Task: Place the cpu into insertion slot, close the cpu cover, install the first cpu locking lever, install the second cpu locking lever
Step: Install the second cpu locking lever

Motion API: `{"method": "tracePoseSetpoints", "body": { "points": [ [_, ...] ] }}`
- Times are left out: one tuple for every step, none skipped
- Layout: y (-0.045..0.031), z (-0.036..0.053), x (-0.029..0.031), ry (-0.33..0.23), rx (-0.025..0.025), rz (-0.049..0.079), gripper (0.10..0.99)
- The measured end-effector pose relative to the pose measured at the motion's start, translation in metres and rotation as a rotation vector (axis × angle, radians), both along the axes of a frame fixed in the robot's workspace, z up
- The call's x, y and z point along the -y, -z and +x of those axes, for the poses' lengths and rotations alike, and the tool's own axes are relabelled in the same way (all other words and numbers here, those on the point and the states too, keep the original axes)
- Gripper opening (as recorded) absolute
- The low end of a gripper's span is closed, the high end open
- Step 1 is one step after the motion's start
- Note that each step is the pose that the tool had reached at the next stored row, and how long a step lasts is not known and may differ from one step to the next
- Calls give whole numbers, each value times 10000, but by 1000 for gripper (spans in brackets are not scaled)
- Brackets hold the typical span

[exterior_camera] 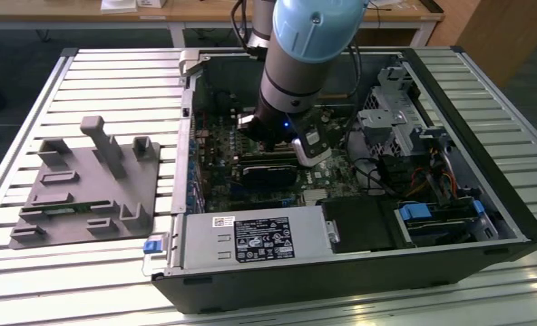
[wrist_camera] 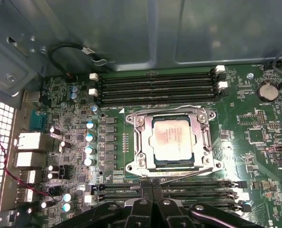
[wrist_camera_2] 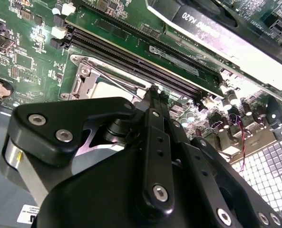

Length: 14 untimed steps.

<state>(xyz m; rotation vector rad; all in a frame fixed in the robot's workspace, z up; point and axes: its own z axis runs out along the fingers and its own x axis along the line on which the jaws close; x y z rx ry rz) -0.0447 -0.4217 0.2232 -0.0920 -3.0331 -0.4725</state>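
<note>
Printed sticker (exterior_camera: 261, 239) on power supply (exterior_camera: 202, 246), wording too small to read

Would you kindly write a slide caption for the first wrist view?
Gripper at a locking lever beside the insertion slot; cpu seated, cpu cover down.

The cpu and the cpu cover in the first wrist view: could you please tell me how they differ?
The cpu is a solid square with a pale, smudged metal top; the cpu cover is a silver frame with a large square window. The cover is the larger and surrounds the cpu, which shows through its window. The cover has screws at its corners; the cpu's top has none. Both lie flat in the insertion slot on the green board.
</note>
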Motion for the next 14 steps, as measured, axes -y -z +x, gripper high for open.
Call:
{"method": "tracePoseSetpoints", "body": {
  "points": [
    [2, 0, 0, 0, 0, 0, 106],
    [4, 0, 0, 0, 0, -1, 106],
    [6, 0, 0, 0, 0, 0, 106],
    [8, 0, 0, 0, 0, -1, 106],
    [16, 0, 0, 0, -1, -1, 106],
    [22, 0, 0, 0, -1, -1, 106],
    [22, 0, 0, 0, 0, -1, 106],
    [22, 0, 0, 0, 0, -1, 106],
    [23, 0, 0, 0, 0, -1, 106],
    [23, 0, 0, 0, 0, -1, 106],
    [23, 0, 0, 0, 0, 0, 106],
    [23, 0, 0, 0, 0, 0, 106],
    [23, 0, 0, 0, 0, 0, 106],
    [23, -1, 0, 1, 1, 0, 106]
  ]
}}
